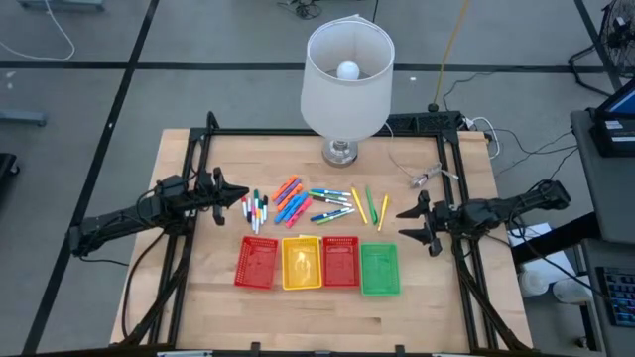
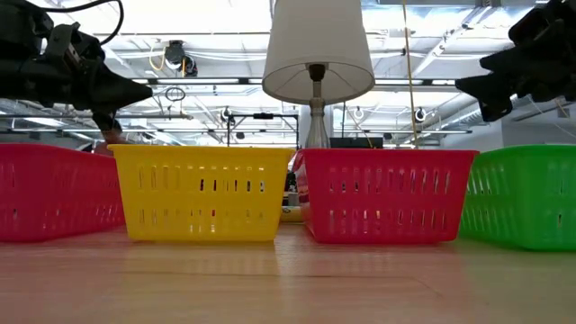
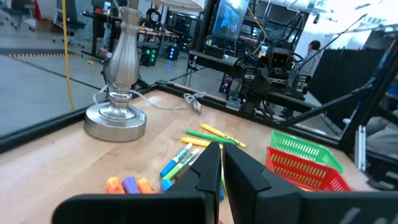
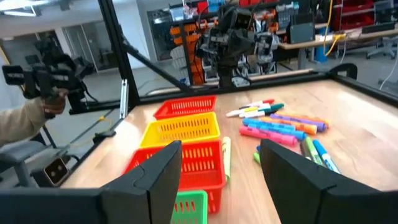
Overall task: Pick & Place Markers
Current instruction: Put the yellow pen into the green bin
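Many markers (image 1: 313,203) lie loose on the wooden table, behind a row of mesh trays. White ones with coloured caps (image 1: 256,210) lie at the left, orange, blue and pink ones (image 1: 290,200) in the middle, and yellow and green ones (image 1: 369,205) at the right. My left gripper (image 1: 236,194) hovers shut and empty just left of the white markers; its wrist view (image 3: 221,163) looks over the markers (image 3: 186,158). My right gripper (image 1: 412,223) hovers open and empty right of the markers, which also show in its wrist view (image 4: 280,124).
A red tray (image 1: 256,263), a yellow tray (image 1: 302,263), a second red tray (image 1: 340,261) and a green tray (image 1: 379,269) stand side by side near the front. A lamp (image 1: 347,69) stands at the far middle. A cable with a clip (image 1: 429,176) lies at the far right.
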Robot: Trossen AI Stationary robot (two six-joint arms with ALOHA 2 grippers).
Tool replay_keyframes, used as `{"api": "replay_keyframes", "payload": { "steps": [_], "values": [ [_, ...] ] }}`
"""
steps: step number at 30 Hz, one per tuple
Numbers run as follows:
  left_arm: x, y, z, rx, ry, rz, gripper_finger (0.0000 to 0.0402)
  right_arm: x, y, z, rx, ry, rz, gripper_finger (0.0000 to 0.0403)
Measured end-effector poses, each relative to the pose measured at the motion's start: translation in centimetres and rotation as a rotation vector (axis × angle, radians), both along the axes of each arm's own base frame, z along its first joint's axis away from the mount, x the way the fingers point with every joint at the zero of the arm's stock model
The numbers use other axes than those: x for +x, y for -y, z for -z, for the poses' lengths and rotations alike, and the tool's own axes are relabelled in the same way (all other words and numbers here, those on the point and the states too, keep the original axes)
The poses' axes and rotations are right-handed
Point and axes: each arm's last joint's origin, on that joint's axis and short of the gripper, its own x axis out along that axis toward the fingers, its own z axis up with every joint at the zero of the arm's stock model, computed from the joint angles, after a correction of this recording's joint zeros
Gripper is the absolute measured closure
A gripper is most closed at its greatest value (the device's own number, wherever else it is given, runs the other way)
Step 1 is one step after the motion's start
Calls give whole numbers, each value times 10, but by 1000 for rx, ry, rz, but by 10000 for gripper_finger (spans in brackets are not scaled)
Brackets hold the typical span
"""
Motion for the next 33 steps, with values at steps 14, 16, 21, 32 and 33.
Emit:
{"api": "replay_keyframes", "payload": {
  "steps": [14, 16, 21, 32, 33],
  "values": [
    [0, 3, 0, 186, -29, 99, 380, 1, -3, 3, -34, -34, -80, 195],
    [1, 5, 0, 198, -20, 159, 380, 1, -3, 3, -34, -34, -80, 195],
    [0, 6, -1, 146, -6, 217, 380, 1, -3, 3, -34, -34, -80, 195],
    [2, 7, 0, 27, -11, 234, 380, 2, -3, 3, -60, -30, -76, 195],
    [3, 8, 1, 23, -20, 245, 380, 2, -3, 3, -60, -29, -76, 195]
  ]
}}
